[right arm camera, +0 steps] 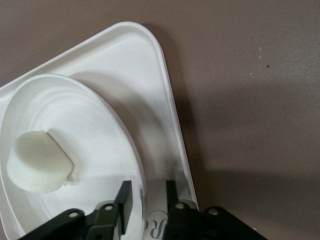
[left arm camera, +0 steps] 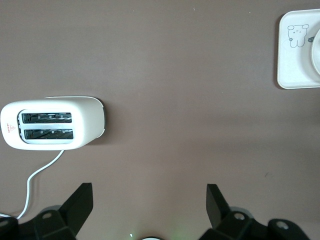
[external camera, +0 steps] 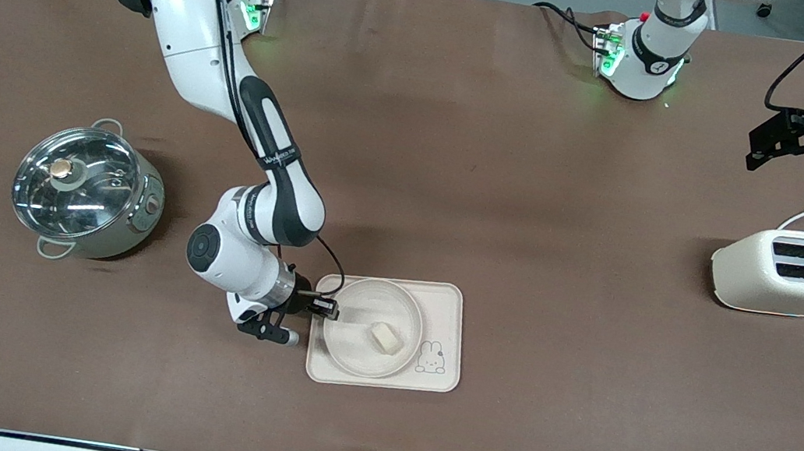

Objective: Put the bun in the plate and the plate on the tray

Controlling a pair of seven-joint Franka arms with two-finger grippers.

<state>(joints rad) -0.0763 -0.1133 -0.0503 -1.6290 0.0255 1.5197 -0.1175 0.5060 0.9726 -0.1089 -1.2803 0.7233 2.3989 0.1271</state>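
The bun (external camera: pixel 386 337) lies in the round plate (external camera: pixel 361 294), and the plate rests on the rectangular tray (external camera: pixel 449 312) with the bunny drawing. My right gripper (external camera: pixel 327 310) is low at the tray's end toward the right arm. In the right wrist view the right gripper (right arm camera: pixel 147 184) is open astride the plate's rim: one finger (right arm camera: pixel 124 192) is inside the plate (right arm camera: pixel 85 125), the other over the tray (right arm camera: pixel 135 75), with a gap between. The bun (right arm camera: pixel 37 161) sits apart from the fingers. My left gripper (external camera: pixel 767 147) waits open and empty, high over the toaster end; it also shows in its own wrist view (left arm camera: pixel 148 186).
A cream toaster (external camera: pixel 793 272) with a white cord stands toward the left arm's end; it shows in the left wrist view (left arm camera: pixel 52 124), as does a corner of the tray (left arm camera: pixel 295 60). A steel pot with a glass lid (external camera: pixel 84 193) stands toward the right arm's end.
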